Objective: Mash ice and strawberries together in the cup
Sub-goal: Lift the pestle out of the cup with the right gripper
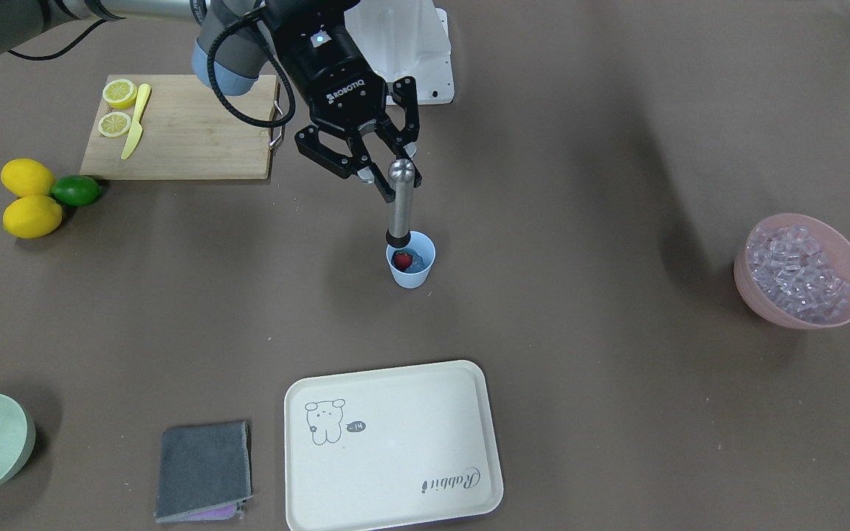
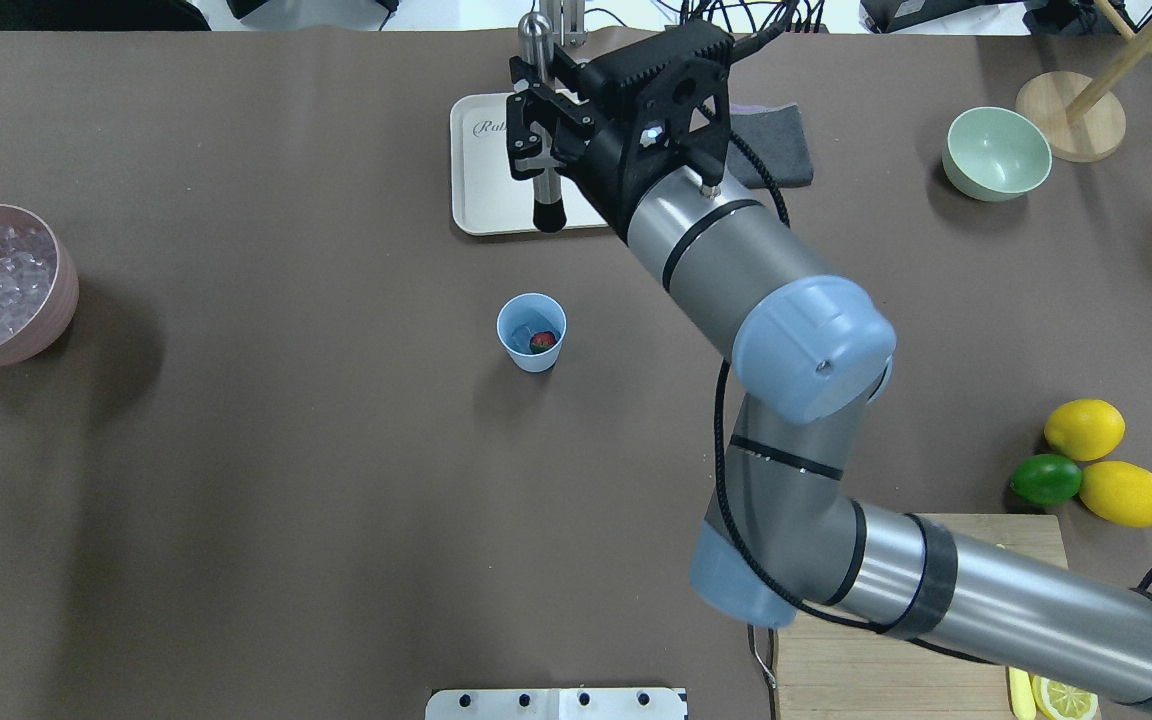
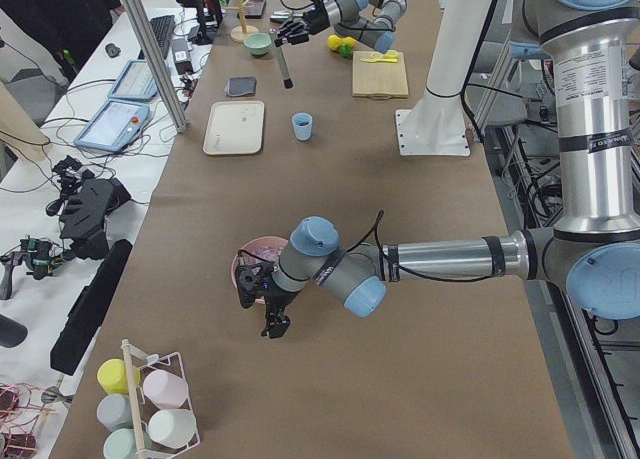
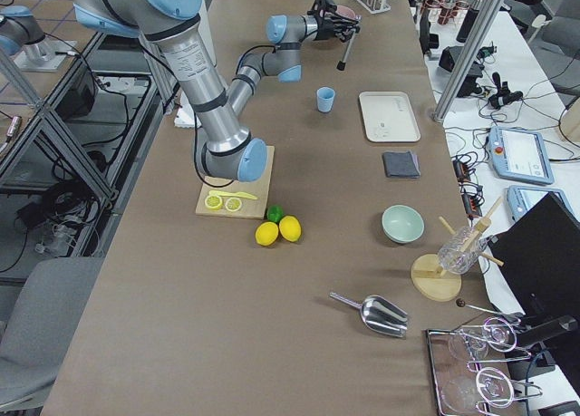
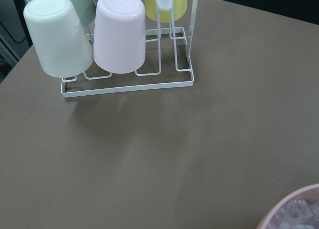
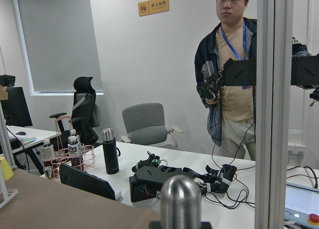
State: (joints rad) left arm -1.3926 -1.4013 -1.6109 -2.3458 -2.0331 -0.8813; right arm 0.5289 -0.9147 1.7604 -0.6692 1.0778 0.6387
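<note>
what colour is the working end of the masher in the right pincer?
Black; the masher is silver above it. Clearest in the overhead exterior view.

Bright, even overhead light in all views. Soft shadows on table [image 1: 580,184]: cup [image 1: 414,274] and pink bowl [image 1: 746,291] cast toward 9 o'clock, front view. Glare on muddler [image 1: 401,199] knob. Right wrist: knob at 6 o'clock out of focus.
</note>
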